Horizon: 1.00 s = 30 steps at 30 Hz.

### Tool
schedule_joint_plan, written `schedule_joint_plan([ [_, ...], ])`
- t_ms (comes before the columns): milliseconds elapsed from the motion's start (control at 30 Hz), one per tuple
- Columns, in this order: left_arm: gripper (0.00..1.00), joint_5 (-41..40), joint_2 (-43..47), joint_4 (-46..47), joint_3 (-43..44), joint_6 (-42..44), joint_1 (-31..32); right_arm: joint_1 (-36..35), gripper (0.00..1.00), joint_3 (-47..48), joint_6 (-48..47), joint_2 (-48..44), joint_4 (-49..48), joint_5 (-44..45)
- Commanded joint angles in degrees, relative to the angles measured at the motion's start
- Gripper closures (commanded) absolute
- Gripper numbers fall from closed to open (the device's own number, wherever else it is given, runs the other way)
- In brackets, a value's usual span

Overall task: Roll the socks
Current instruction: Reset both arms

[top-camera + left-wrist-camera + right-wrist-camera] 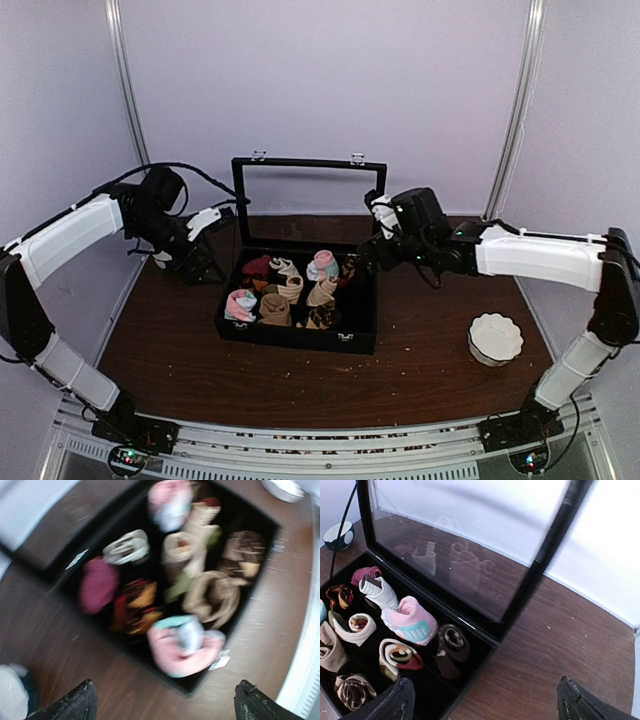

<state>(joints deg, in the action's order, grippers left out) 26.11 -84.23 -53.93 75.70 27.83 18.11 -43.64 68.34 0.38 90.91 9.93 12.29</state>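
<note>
**Soft light, one smeared view**

Even, diffuse light fills the overhead view, with faint shadows on the counter (pixel 420 360). The left wrist view is motion-blurred throughout. The right wrist view is sharp; its glass lid (pixel 470 555) carries pale reflections, and edges bow.

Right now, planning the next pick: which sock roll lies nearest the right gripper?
The dark brown argyle roll, in the corner beside the pink-and-teal roll.
</note>
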Motion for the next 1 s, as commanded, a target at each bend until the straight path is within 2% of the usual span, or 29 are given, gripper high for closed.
schedule_joint_plan([
  [0,0.02,-9.1,6.6,30.0,-14.5,-8.4,-10.0,4.1,0.00,-12.3,6.3,-13.2,-4.0,5.7],
  [133,0.02,-8.2,8.4,52.9,-28.7,-11.3,-17.2,12.2,0.00,-22.6,14.9,-24.8,-4.5,15.7],
  [200,0.02,-8.1,6.7,59.1,-32.2,-12.6,-18.6,16.0,0.00,-28.8,15.8,-30.6,-7.5,20.4],
  [333,0.02,-9.0,2.7,65.6,-34.4,-14.8,-19.5,20.4,0.00,-44.4,10.7,-42.8,-23.8,30.6],
  [400,0.02,-9.5,2.5,70.1,-35.9,-15.8,-19.6,21.2,0.00,-53.5,5.4,-46.2,-38.0,34.4],
  [467,0.02,-10.5,2.8,75.9,-37.8,-16.2,-19.6,22.7,0.00,-57.8,3.1,-47.7,-44.2,35.9],
  [567,0.02,-14.2,2.3,81.8,-40.6,-18.1,-20.1,26.4,0.00,-58.5,5.1,-46.4,-42.8,35.7],
  [767,0.02,-18.8,4.8,94.5,-48.5,-21.1,-20.7,32.7,0.00,-59.6,3.9,-37.0,-51.8,29.1],
  [833,0.02,-21.3,5.2,104.5,-54.0,-22.5,-21.0,34.8,0.00,-58.8,4.3,-33.6,-54.7,26.1],
  [900,0.02,-22.5,2.4,122.4,-62.1,-23.7,-21.2,36.4,0.00,-57.8,6.1,-30.7,-56.4,22.6],
  [967,0.02,-20.9,3.6,125.8,-65.8,-22.8,-21.2,37.4,0.00,-57.1,6.3,-28.5,-59.0,18.0],
])
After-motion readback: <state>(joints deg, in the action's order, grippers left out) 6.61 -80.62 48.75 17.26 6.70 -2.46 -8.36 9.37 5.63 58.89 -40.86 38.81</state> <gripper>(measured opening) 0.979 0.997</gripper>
